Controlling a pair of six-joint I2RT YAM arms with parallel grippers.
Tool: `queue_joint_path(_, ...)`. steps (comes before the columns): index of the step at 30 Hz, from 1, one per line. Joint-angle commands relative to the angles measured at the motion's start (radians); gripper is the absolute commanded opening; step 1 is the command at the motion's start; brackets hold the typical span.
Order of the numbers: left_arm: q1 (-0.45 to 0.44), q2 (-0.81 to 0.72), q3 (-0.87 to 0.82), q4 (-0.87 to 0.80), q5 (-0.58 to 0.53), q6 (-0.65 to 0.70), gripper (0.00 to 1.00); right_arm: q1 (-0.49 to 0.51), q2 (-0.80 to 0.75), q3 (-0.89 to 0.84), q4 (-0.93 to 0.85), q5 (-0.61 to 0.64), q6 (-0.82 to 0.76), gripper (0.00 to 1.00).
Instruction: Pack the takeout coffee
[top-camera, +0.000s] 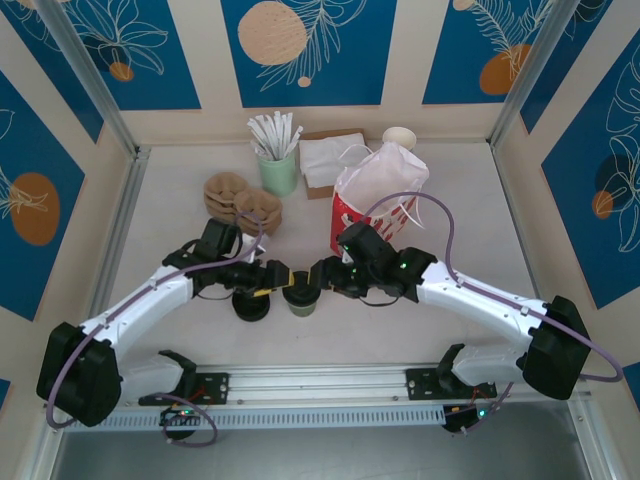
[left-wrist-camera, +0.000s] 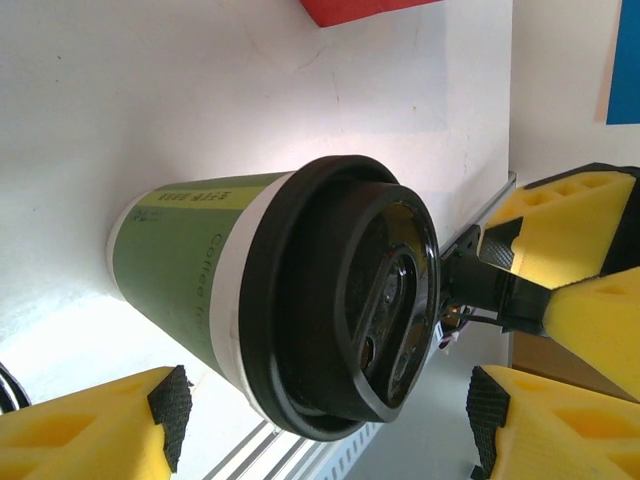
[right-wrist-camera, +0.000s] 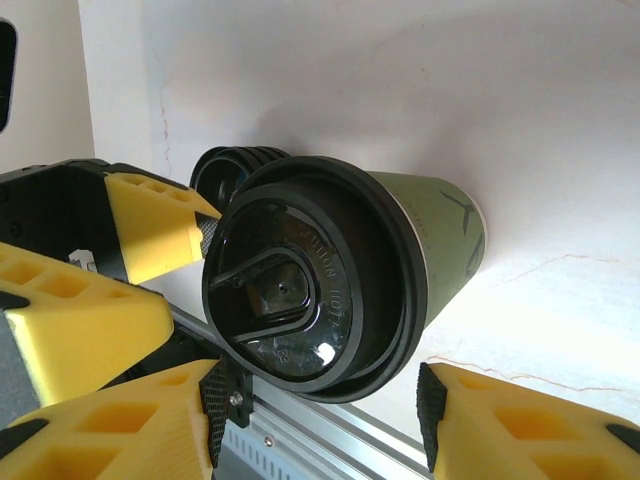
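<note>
Lower centre of the top view: the lidded takeout coffee (top-camera: 299, 297) stands on the table (top-camera: 470, 240) between the left gripper (left-wrist-camera: 327, 418), jaws open and clear of it, and the right gripper (right-wrist-camera: 325, 412), pads at the lid's rim, whether clamped I cannot tell. Farther up stands the red bag (top-camera: 372, 200); the cup is outside it, so packing looks yet undone.

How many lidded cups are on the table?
1. The takeout coffee stands near the front edge of the table, between the left gripper and right gripper. Others could be hidden behind the red bag.
</note>
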Motion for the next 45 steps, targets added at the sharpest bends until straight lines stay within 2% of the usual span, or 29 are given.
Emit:
queue_joint_path(1,0.01,0.018,0.007,0.022,-0.009,0.005,0.74,0.007,0.004,-0.01,0.015,0.006,0.015,0.55)
queue_joint_path(32,0.01,0.043,-0.043,-0.002,-0.013,0.048,0.67,0.012,0.097,-0.015,0.043,-0.006,0.032,0.55)
queue_joint_path(45,0.01,0.075,-0.045,0.014,-0.021,0.047,0.61,0.008,0.108,-0.037,0.026,0.035,0.073,0.51)
